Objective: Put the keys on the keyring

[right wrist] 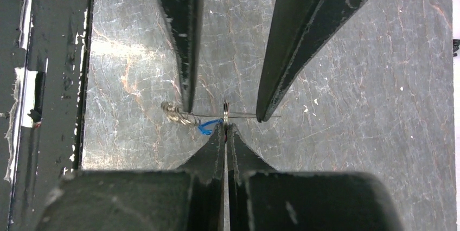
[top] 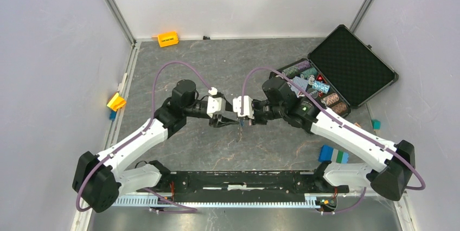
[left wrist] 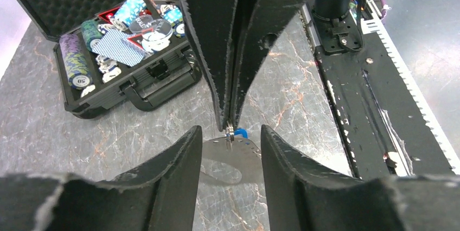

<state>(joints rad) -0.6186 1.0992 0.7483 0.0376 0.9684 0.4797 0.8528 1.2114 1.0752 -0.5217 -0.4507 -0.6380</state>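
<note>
My right gripper (right wrist: 226, 125) is shut on a small metal keyring (right wrist: 226, 109), holding it edge-up above the table. A flat metal key (left wrist: 233, 158) hangs from the keyring (left wrist: 230, 132) and lies across the gap between my left gripper's fingers. In the right wrist view the key shows edge-on as a thin line, with a bunch of metal loops (right wrist: 172, 113) and a blue tag (right wrist: 205, 127) at its left end. My left gripper (left wrist: 230, 129) is open, one fingertip on either side of the ring. The two grippers meet tip to tip, left (top: 223, 120) and right (top: 247, 118).
An open black case (top: 347, 65) with poker chips and cards lies at the back right. An orange block (top: 167, 39) sits by the back wall, a yellow one (top: 116, 101) at the left edge, a blue-green one (top: 333, 154) near the right base. The black base rail (top: 238, 182) runs along the front.
</note>
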